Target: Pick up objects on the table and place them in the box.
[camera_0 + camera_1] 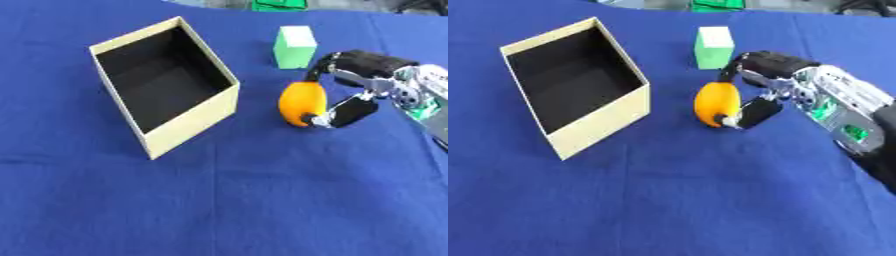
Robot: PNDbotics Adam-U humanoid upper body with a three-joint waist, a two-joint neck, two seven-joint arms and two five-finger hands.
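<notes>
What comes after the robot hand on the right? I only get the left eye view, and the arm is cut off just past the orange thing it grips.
Observer: The right eye view shows the robot hand running back into a long silver wrist that slants down to the right.
Operator: Anything on it?
Observer: Yes, a second green part sits lower on it, outside your picture.
Operator: And beyond that?
Observer: A black forearm leaves at the right edge.

Head stereo pair — looking down, near; both share box.
</notes>
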